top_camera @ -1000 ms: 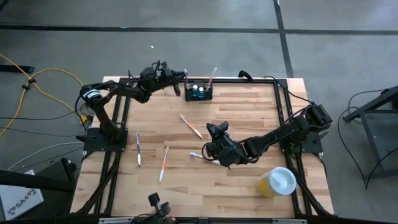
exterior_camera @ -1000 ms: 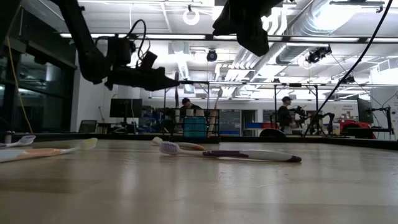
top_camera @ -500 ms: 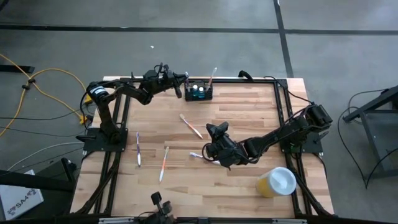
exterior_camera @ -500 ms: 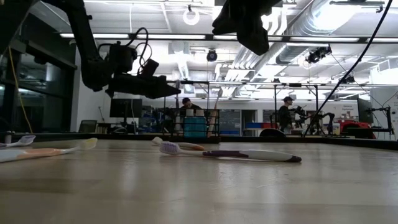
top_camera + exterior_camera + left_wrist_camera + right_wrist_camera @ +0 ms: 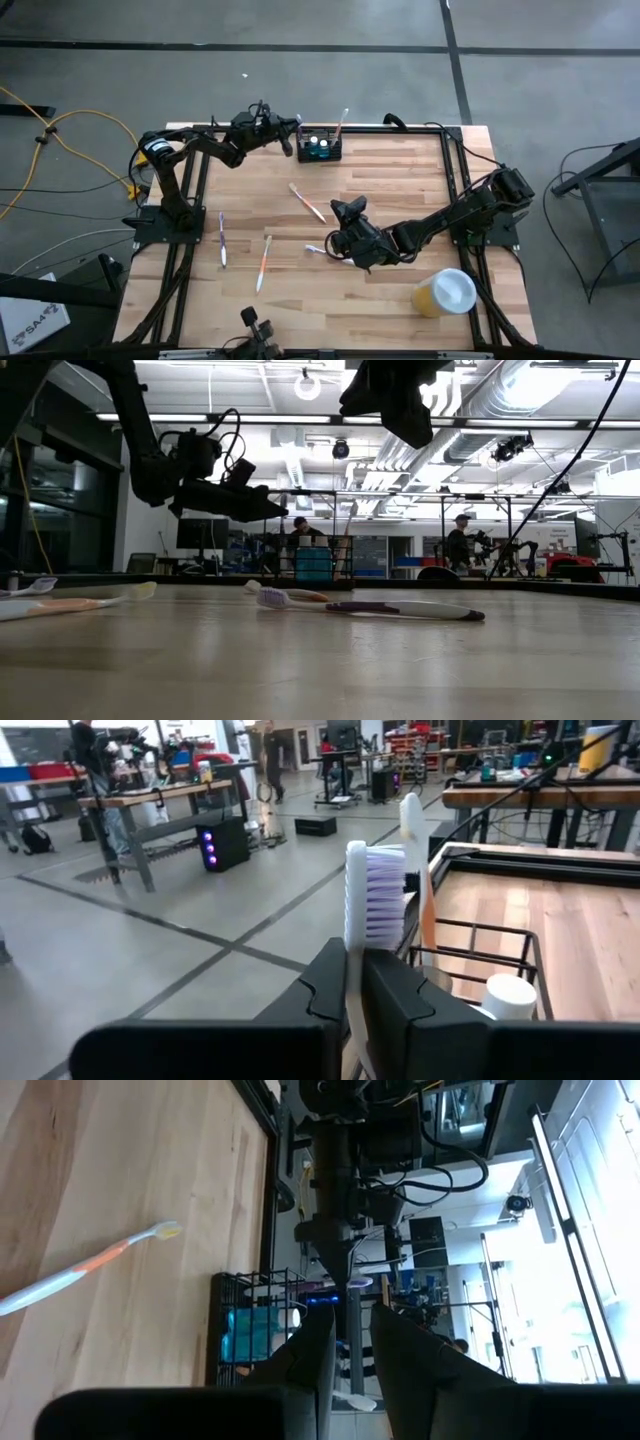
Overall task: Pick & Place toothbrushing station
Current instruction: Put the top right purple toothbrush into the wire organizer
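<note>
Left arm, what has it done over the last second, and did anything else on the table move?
The left gripper, gripping a purple-bristled toothbrush, moved a little closer to the black caddy at the table's far edge. The right gripper stayed above the table's middle, and the loose toothbrushes and the yellow cup did not move.

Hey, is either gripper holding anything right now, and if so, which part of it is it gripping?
The left gripper pinches a toothbrush by the neck just below its bristle head; the right gripper holds nothing.
</note>
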Controlling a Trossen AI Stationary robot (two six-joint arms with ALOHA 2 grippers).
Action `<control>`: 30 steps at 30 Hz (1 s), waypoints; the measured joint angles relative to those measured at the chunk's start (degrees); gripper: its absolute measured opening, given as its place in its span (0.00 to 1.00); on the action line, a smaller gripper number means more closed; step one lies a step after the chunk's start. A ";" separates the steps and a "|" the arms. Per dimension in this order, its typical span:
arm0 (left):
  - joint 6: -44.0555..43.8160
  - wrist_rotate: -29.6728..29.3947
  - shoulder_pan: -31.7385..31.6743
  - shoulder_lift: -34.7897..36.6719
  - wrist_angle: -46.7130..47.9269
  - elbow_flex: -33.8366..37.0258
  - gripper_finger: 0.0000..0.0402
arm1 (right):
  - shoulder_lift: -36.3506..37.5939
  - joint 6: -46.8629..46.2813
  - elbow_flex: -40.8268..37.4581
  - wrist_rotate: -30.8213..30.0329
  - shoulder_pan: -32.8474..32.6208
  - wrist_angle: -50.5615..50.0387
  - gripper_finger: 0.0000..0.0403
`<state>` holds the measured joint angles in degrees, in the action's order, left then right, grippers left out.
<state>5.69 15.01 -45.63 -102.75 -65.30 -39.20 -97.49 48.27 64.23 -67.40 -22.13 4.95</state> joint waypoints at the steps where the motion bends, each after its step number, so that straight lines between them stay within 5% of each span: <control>1: 0.00 -0.14 0.00 -0.01 0.03 0.00 0.05 | 0.00 0.00 0.00 0.03 0.00 0.00 0.15; 30: -2.75 2.86 -1.81 -0.05 1.14 0.00 0.35 | 0.00 0.04 0.00 0.03 0.00 0.00 0.15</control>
<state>2.94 17.87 -47.44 -102.80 -64.16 -39.20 -97.49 48.31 64.23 -67.37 -22.13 4.95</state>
